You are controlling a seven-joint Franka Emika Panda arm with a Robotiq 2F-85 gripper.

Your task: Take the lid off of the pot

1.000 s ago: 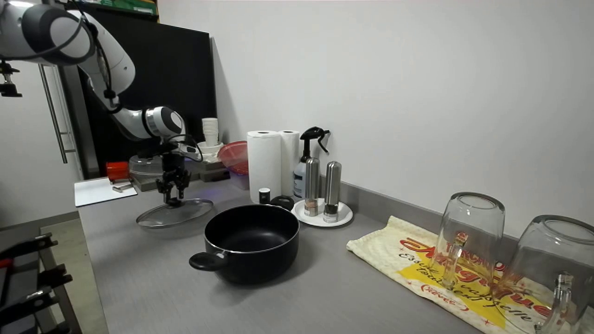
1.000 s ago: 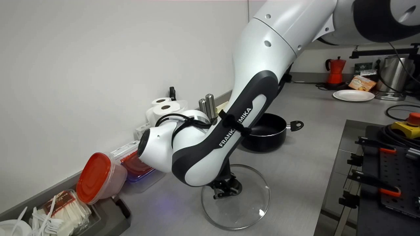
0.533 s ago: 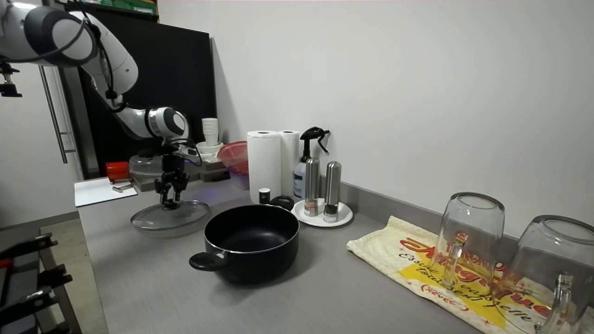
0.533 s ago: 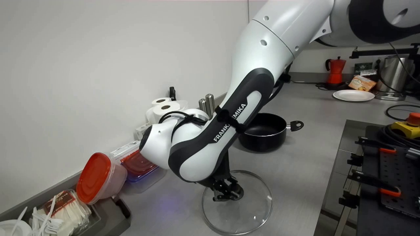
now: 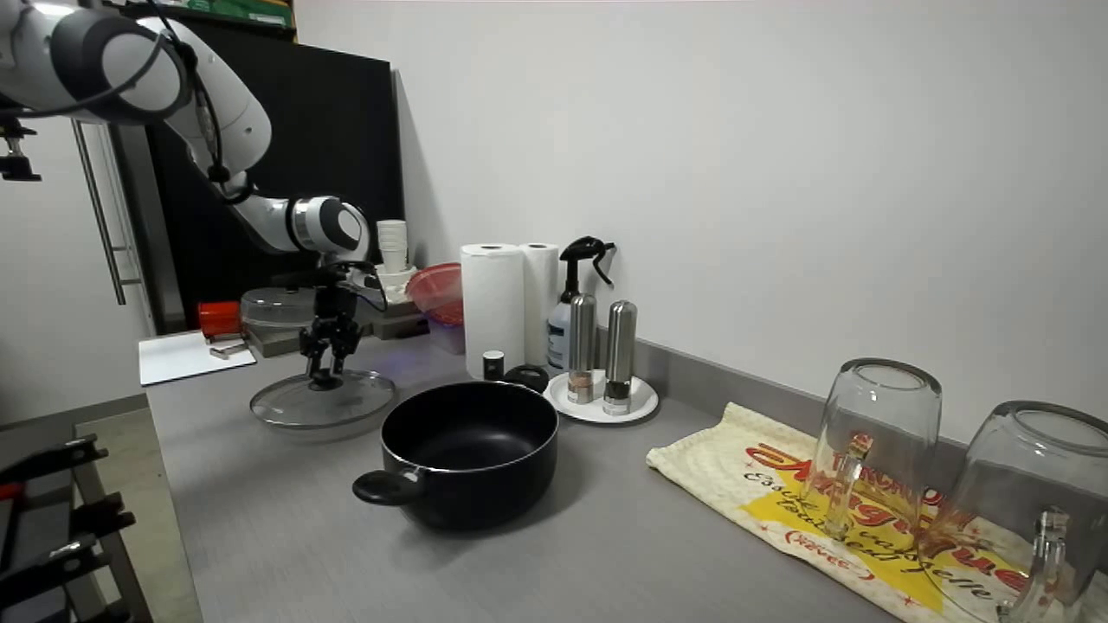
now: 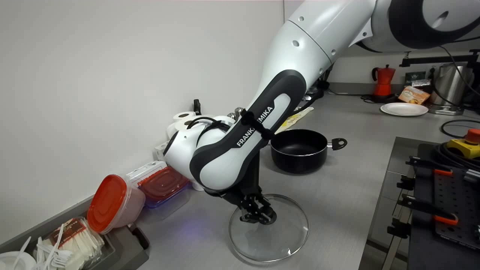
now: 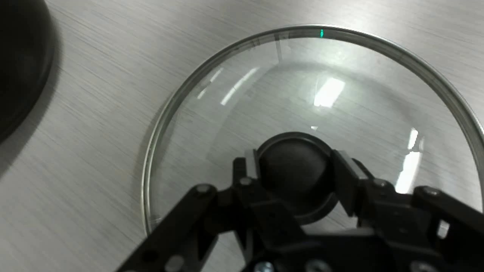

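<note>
The see-through glass lid (image 5: 322, 408) is off the pot, low over the grey counter beside it, nearly level. It also shows in an exterior view (image 6: 277, 242) and in the wrist view (image 7: 261, 102). My gripper (image 7: 295, 166) is shut on the lid's black knob, one finger on each side. The gripper also shows from outside (image 5: 325, 377) (image 6: 261, 215). I cannot tell whether the rim touches the counter. The black pot (image 5: 472, 484) stands uncovered and empty on the counter, also visible in an exterior view (image 6: 298, 159) and at the wrist view's left edge (image 7: 19, 64).
Paper towel rolls (image 5: 492, 311), a spray bottle (image 5: 561, 333) and a white plate (image 5: 640, 402) with two mills stand by the wall. Upturned glasses (image 5: 883, 450) sit on a cloth (image 5: 762, 484). Plastic containers (image 6: 114, 204) and a cutlery tray (image 6: 108, 243) line the wall.
The lid moves along with my gripper. It shifted slightly away from the pot, then back a little. It was tilted a second ago and is more level now. The pot has not moved.
</note>
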